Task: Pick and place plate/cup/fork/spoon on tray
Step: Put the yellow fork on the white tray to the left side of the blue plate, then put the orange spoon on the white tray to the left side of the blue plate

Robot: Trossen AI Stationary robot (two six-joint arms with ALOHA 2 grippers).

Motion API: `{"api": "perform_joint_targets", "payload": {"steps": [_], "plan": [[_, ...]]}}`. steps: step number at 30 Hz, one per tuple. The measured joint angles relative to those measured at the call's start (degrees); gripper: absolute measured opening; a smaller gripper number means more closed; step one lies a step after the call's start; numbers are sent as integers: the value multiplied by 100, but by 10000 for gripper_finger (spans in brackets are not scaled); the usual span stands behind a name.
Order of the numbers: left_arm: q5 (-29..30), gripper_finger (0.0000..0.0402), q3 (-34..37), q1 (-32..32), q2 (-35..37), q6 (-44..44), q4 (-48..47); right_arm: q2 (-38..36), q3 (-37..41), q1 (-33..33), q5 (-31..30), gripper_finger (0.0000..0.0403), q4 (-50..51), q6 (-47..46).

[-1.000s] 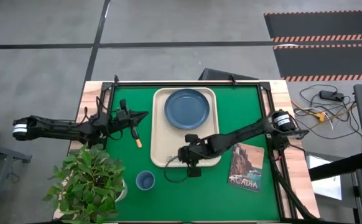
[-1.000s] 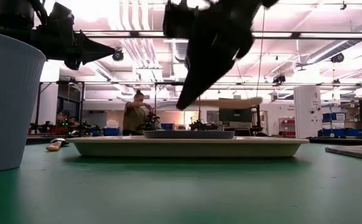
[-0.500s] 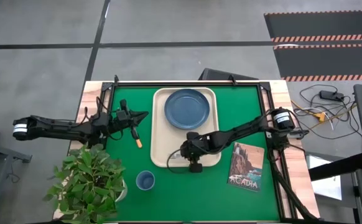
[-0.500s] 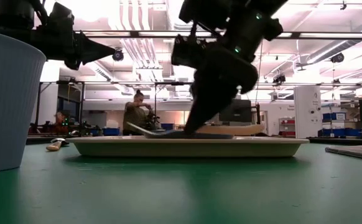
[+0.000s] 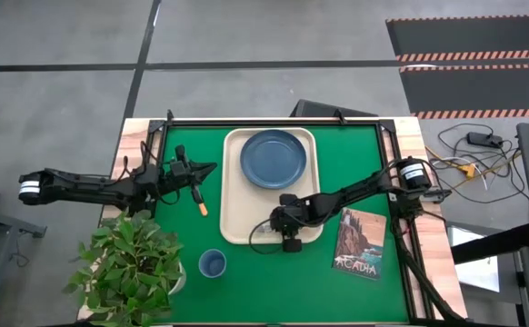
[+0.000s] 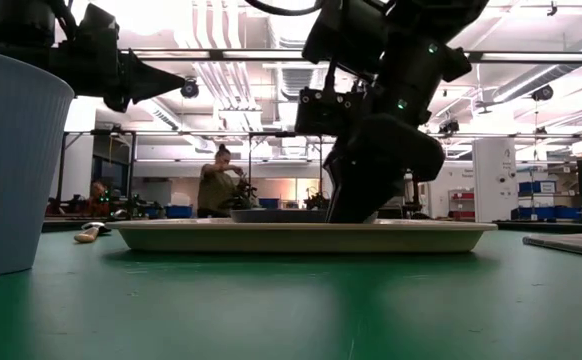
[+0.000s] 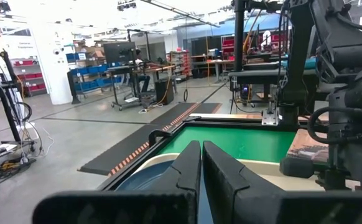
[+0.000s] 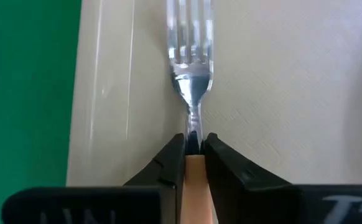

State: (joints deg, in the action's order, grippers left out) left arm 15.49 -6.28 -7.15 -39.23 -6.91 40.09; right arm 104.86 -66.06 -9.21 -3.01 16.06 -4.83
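Left gripper (image 5: 212,167) pinched empty, parked over the mat left of the tray (image 5: 233,186), spoon (image 5: 200,202) just below, cup (image 5: 212,263) near the front edge. Right gripper (image 8: 193,144) clamped on the fork (image 8: 191,59), low on the tray's front part, plate (image 5: 273,159) behind. Best to lower until flat, then release gently and lift straight up. On the book (image 5: 359,242), "ACADIA" readable.

Cream tray (image 5: 234,186) on green worktop. Dusty-blue plate (image 5: 273,158) flat on tray's far half. Fork (image 8: 192,56), silver tines, light wooden handle, on tray's near half, pinched by right tool (image 8: 193,151). Blue cup (image 5: 212,264) upright off tray. Spoon (image 5: 199,203) left of tray.
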Motion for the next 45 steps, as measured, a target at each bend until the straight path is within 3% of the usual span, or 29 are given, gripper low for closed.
{"api": "perform_joint_targets", "payload": {"steps": [12,23,26,31,37,45], "plan": [[0,0,0,0,-8,1,-2,-95,-72,0,-164,123,34,-162],[0,0,2,2,-111,198,-89,-1053,148,-163,-344,126,126,-158],[32,0,2,0,-206,870,-448,-1509,493,-296,-809,123,120,-126],[897,0,-42,0,-403,3071,-1520,-2370,1213,-458,-1485,120,-415,-63],[1171,0,-539,0,-775,5076,-3450,-3272,1997,-466,-1582,125,-1423,519],[1168,0,-1745,6,-1612,6662,-6090,-4152,2342,-466,-1808,121,-1645,1197]]}}
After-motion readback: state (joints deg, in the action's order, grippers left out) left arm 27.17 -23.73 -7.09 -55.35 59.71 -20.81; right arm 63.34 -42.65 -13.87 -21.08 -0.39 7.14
